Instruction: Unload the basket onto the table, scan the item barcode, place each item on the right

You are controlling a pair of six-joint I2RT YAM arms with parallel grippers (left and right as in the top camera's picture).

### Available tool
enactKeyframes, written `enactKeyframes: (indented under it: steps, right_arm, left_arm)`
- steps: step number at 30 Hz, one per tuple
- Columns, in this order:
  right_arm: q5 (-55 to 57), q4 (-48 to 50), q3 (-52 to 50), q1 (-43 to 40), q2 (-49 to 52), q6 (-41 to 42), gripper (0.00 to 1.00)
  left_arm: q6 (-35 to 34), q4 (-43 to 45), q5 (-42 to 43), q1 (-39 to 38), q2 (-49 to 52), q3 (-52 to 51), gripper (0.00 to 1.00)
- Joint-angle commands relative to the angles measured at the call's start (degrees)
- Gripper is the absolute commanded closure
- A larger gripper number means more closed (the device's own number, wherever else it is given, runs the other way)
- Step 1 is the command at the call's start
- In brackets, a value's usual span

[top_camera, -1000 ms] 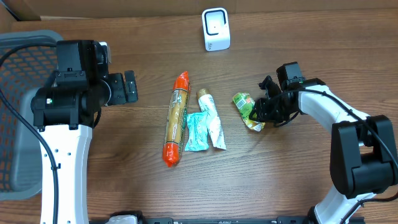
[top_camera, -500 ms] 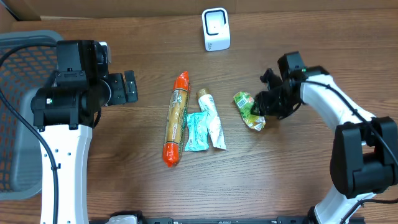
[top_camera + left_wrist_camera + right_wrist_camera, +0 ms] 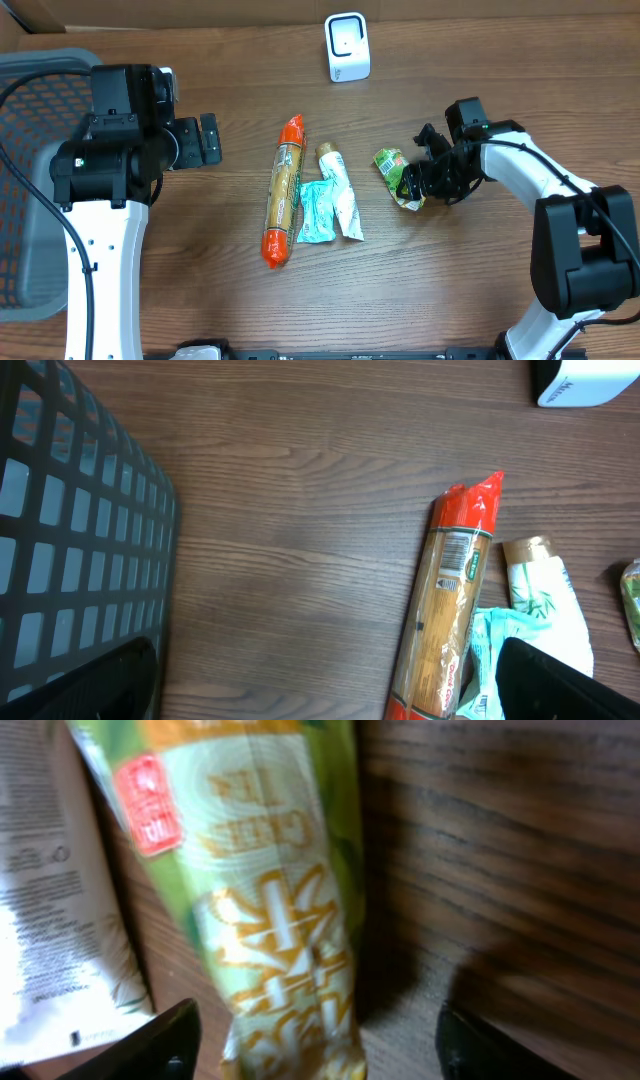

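Right gripper (image 3: 420, 180) straddling green tea packet (image 3: 270, 920) on table (image 3: 450, 290), jaws standing wide, seemingly not gripping it, left gripper (image 3: 212, 140) hanging wide open beside basket (image 3: 40, 60).

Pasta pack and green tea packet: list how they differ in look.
The pasta pack is long and straight; the green tea packet is short and crumpled. The pasta pack is tan with red ends; the packet is green and yellow. Both lie on the wooden table.

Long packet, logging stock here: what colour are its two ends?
Orange-red ends on the long packet, amber between; clearest in the overhead view.
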Motion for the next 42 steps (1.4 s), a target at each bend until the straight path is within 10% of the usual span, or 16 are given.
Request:
enactKeyframes:
  steps: [1,12,27,42]
  right_arm:
    - [-0.6,3.1,-2.5,-0.1,-0.3,-0.6,0.32]
    - [-14.7,5.9,-3.0,-0.8,-0.4,-0.4,0.96]
    - [-34.9,-25.9,21.9,-3.5,-6.8,-14.6,0.96]
    - [-33.1,-27.3,24.6,-3.4,-16.7,-13.9,0.96]
  left_arm:
    - [1.5,0.1,-0.3,-0.1,0.5,1.0,0.00]
    - [1.5,0.1,-0.3,-0.1,0.5,1.0,0.00]
    - [1.5,0.1,-0.3,-0.1,0.5,1.0,0.00]
    - [1.5,0.1,-0.3,-0.1,0.5,1.0,0.00]
